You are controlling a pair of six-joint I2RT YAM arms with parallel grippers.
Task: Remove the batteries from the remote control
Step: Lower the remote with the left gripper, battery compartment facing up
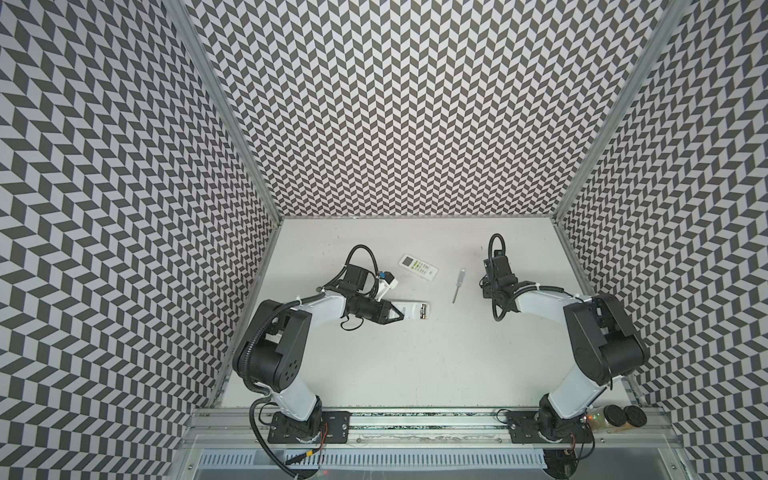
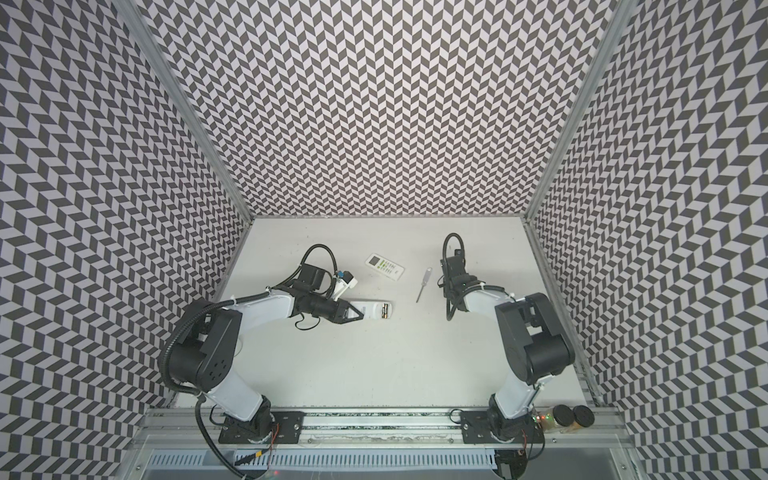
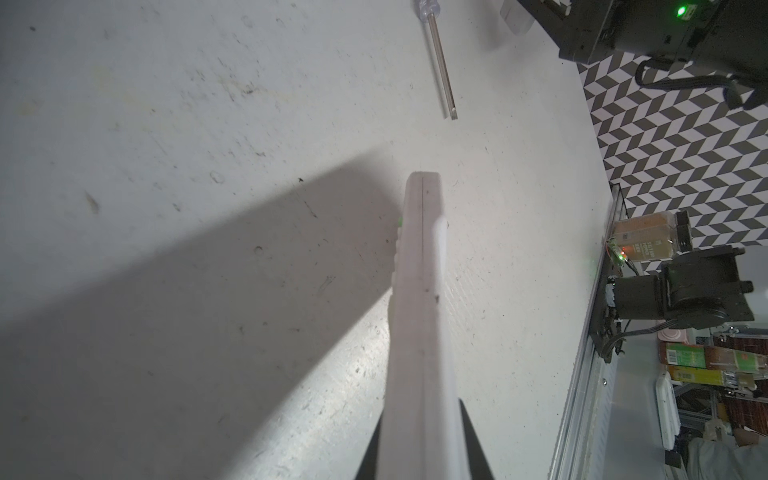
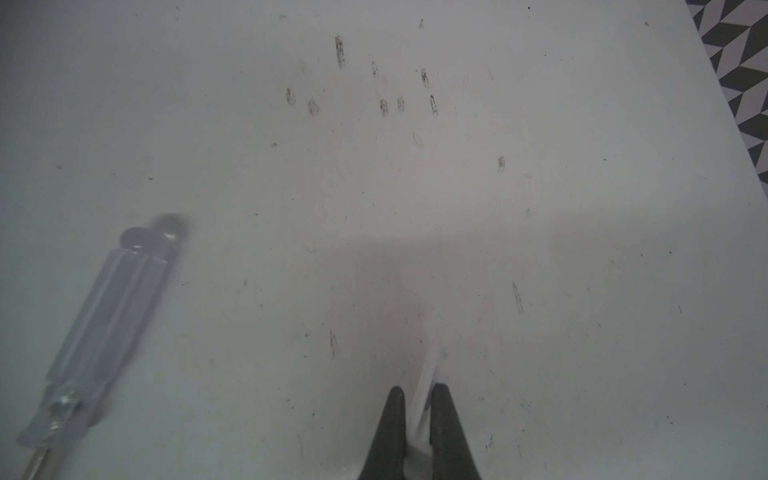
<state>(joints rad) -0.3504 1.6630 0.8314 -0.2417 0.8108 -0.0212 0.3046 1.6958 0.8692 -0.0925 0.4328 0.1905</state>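
The left claw (image 1: pixel 400 319) gripped a white plastic remote (image 1: pixel 413 311), cylindrical batteries (image 1: pixel 424 311) at its far end; the right claw (image 4: pixel 417 394) pinched tight on a thin white sliver (image 4: pixel 429 370).

2 top views high overhead, facing down on table (image 1: pixel 415 374), 2 wrist views close, sharing screwdriver (image 3: pixel 440 62)

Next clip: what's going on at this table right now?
The left gripper is clamped on one end of a white remote, back side up, its compartment open with the batteries seated inside. The right gripper, beside the screwdriver, is shut on a thin white piece, possibly the battery cover. A second remote lies face up farther back. The batteries are not yet out.
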